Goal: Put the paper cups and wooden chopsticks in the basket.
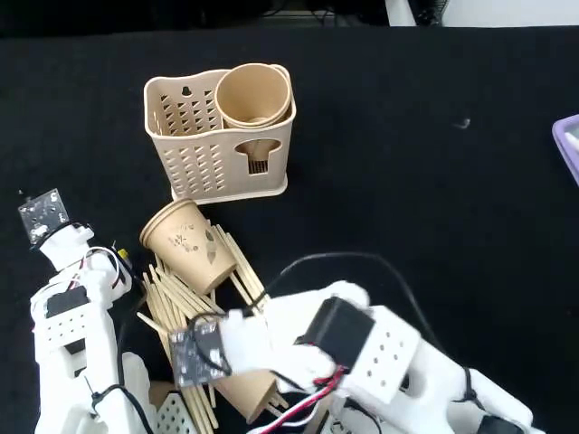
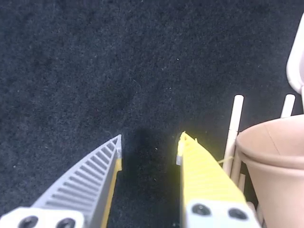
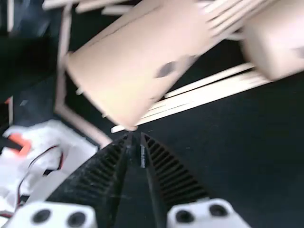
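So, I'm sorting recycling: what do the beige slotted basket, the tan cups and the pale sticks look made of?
Beige slotted basket: likely moulded plastic, matte, regular cut-out slots. Tan cup lying on its side: paper, dull, rolled rim. Pale sticks: apparently bare wood, no sheen.

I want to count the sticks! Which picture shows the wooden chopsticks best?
The high view: the wooden chopsticks lie fanned in a pile under a paper cup. The left wrist view catches a few stick ends beside a cup; the right wrist view has several sticks beside cups.
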